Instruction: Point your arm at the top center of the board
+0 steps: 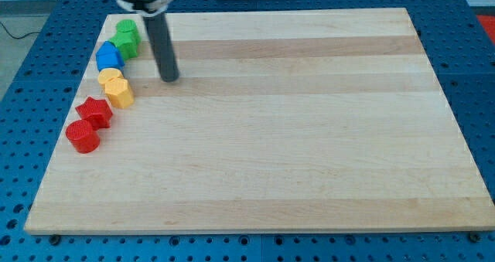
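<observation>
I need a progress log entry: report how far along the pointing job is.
Done: nothing visible yet. In hand: my tip rests on the wooden board in its upper left part, just right of the blue block and green block, touching neither. Left: moving rightward and up to the top centre.

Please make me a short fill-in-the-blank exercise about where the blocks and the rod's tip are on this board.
1. My tip rests on the wooden board to the view's ____ of the blue block.
2. The block nearest the view's top is ____.
3. The round red block is the ____ block in the column.
4. There are two ____ blocks.

Missing words: right; green; lowest; red
</observation>
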Available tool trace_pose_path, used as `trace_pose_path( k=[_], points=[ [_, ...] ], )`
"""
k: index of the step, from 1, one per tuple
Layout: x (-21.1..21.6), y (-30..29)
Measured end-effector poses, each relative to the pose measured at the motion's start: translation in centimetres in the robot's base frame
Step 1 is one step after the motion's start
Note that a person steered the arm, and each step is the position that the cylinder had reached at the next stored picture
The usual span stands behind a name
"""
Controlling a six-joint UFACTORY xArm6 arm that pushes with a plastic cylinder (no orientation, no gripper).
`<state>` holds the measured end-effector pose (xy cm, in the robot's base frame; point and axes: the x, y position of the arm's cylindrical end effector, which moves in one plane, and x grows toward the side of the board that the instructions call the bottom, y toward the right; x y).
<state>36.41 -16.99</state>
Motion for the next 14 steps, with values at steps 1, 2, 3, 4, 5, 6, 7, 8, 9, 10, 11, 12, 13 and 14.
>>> trace_pose_path(
  k=[1, 2, 3, 4, 5, 6, 7, 8, 9, 10, 11, 12, 13, 14],
  points=[
    [0.8, -4.2],
    [2.4, -6.4],
    [3.4, -5.8],
    [3.3, -2.1],
    [3.0, 1.4],
    [2.4, 4.1],
    [7.2, 5.4],
    [16.6, 4.5],
    [21.8, -3.4],
    [21.8, -12.9],
    [21.6, -13.4],
    [21.2, -13.4],
    [21.0, -10.8],
    [19.4, -1.6]
  ],
)
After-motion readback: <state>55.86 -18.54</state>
